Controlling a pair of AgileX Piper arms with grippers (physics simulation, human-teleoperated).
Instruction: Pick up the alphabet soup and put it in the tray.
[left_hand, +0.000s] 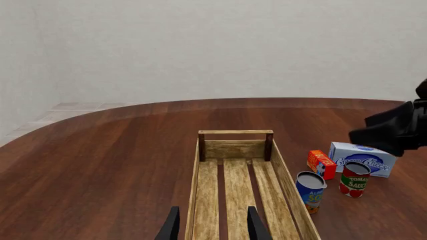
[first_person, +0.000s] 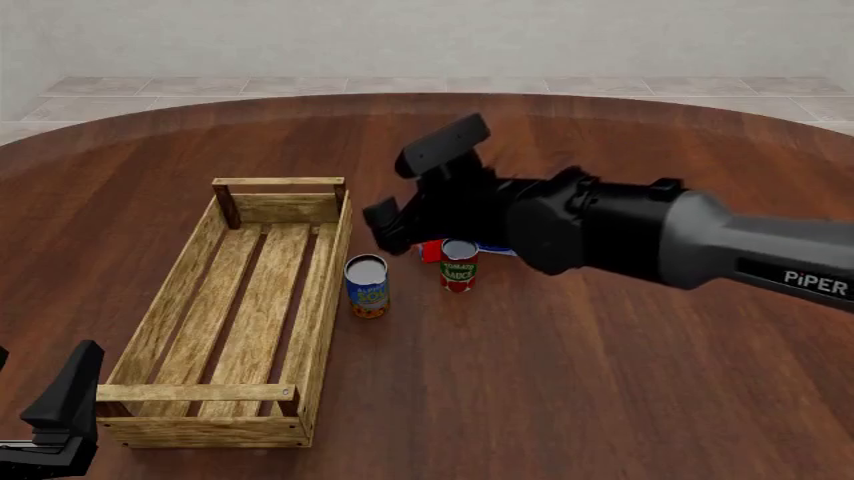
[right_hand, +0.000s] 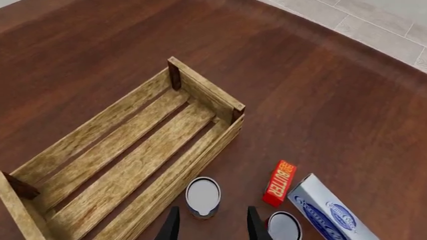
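The alphabet soup (first_person: 367, 286), a blue-labelled can with a grey top, stands upright on the table just right of the tray (first_person: 324, 300), a long light-wood slatted crate. My right gripper (first_person: 379, 230) hovers above and just behind the can, open and empty. In the right wrist view the can's top (right_hand: 203, 196) lies just ahead of the gap of the gripper (right_hand: 212, 227). My left gripper (first_person: 60, 412) is open and empty at the tray's near end. In the left wrist view it (left_hand: 212, 227) looks along the tray (left_hand: 235, 132), with the can (left_hand: 310, 189) beside it.
A red-and-green tomato sauce can (first_person: 458, 266) stands right of the soup. A small red butter box (right_hand: 280, 182) and a white-blue cream cheese box (right_hand: 327, 210) lie behind it. The right arm (first_person: 627, 235) reaches over them. The tray holds nothing.
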